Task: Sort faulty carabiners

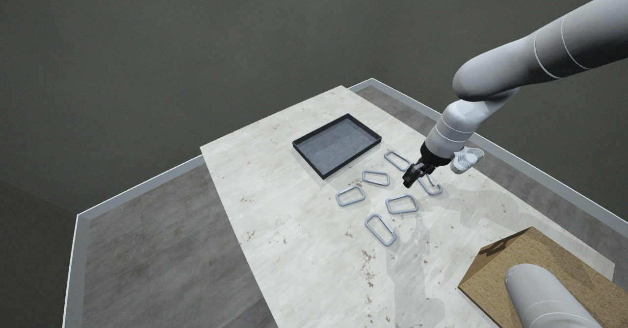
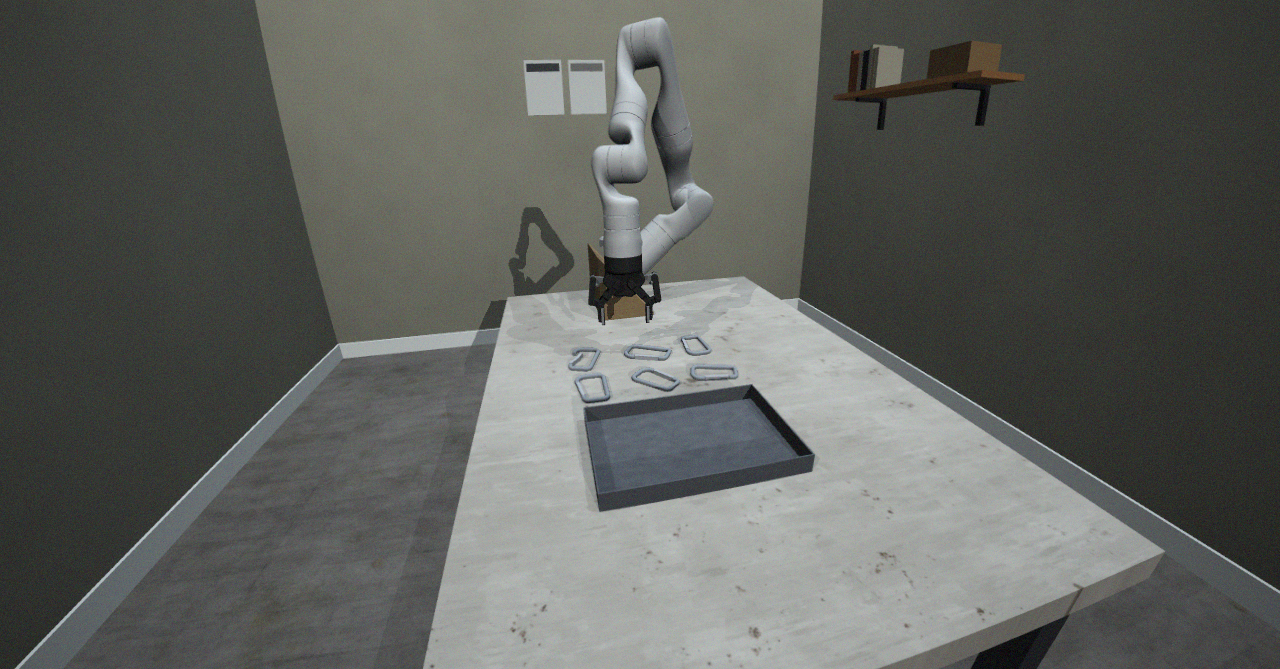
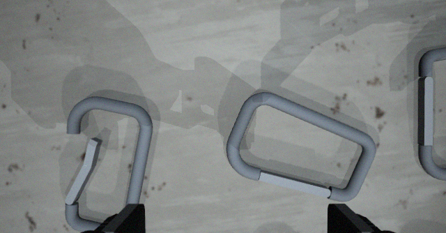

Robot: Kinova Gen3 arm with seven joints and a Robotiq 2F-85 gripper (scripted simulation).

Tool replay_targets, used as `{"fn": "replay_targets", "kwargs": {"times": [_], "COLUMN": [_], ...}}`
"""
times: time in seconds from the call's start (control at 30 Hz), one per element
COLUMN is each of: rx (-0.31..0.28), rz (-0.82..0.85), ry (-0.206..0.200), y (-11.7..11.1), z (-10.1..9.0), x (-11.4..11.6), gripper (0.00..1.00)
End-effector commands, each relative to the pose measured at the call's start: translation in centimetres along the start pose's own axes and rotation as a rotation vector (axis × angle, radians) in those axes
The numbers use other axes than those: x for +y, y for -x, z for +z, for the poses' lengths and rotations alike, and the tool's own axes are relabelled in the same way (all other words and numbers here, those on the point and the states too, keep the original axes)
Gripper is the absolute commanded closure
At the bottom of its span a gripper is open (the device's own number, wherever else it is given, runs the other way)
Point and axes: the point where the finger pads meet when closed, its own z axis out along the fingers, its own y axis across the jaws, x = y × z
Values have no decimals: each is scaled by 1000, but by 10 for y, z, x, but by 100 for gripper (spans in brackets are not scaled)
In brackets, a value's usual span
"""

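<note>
My gripper [image 1: 414, 180] [image 2: 625, 321] [image 3: 236, 217] is open and empty above the table, behind the carabiners as the exterior view shows it. One carabiner [image 3: 140, 156] [image 2: 582, 369] has its gate swung inward, standing open; the left finger overlaps its lower corner in the wrist view. A second carabiner [image 3: 313, 119] [image 1: 403, 212] has its gate closed. A third carabiner [image 3: 426, 160], cut off at the wrist view's right edge, also shows a closed gate. Three more carabiners lie nearer the grey tray [image 1: 351, 160] [image 2: 707, 483]; their gates are too small to judge. The tray is empty.
The tan wedge-shaped block [image 1: 544, 256] stands by the arm's base on the table [image 1: 285, 220] [image 2: 895, 522]. The tray has low raised walls. A wall shelf [image 2: 930, 86] with books and a box hangs at the right in the exterior view.
</note>
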Motion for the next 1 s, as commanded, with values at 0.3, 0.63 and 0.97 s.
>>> {"fn": "replay_targets", "kwargs": {"times": [0.3,0.63,0.97], "rx": [1,1,1], "rz": [-91,-90,-90], "ry": [0,2,2], "y": [-2,18,18], "z": [-1,-46,-46], "x": [31,36,36], "gripper": [0,0,0]}}
